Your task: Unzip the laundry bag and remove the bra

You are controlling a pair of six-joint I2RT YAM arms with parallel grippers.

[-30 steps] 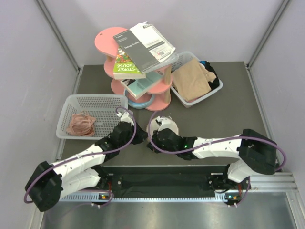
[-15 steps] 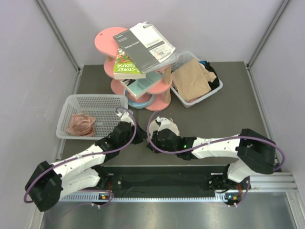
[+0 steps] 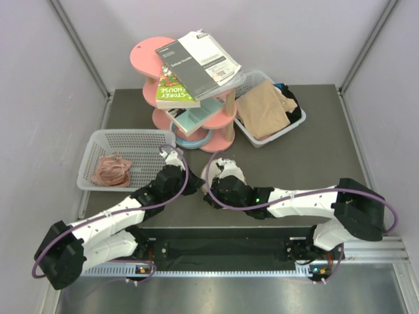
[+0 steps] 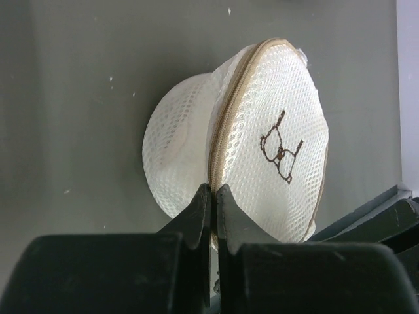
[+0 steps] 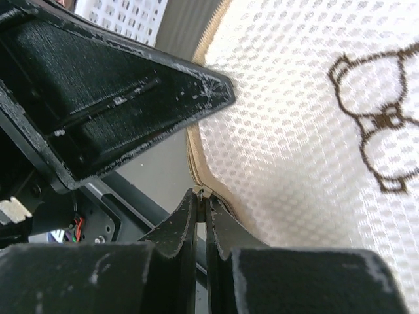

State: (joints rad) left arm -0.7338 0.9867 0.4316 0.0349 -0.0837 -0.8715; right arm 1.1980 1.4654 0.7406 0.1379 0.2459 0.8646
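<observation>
Unzip step; laundry bag point(image 4: 275, 118) zipped.
Left gripper point(image 4: 213, 196), right gripper point(image 5: 201, 199) clamp its zipper point(image 4: 226, 111) (pull point(image 5: 200, 191) probably right's); next: drag pull round.

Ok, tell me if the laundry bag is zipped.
Zipped where visible: the laundry bag has its zipper closed; lower end hidden behind left gripper.

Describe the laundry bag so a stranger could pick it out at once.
On the dark table, look just in front of the pink tiered stand, where the left tool and right tool meet. The laundry bag is the round cream mesh pouch pinched there, tan zipper round its rim, a small dark bra outline printed on its face.
</observation>
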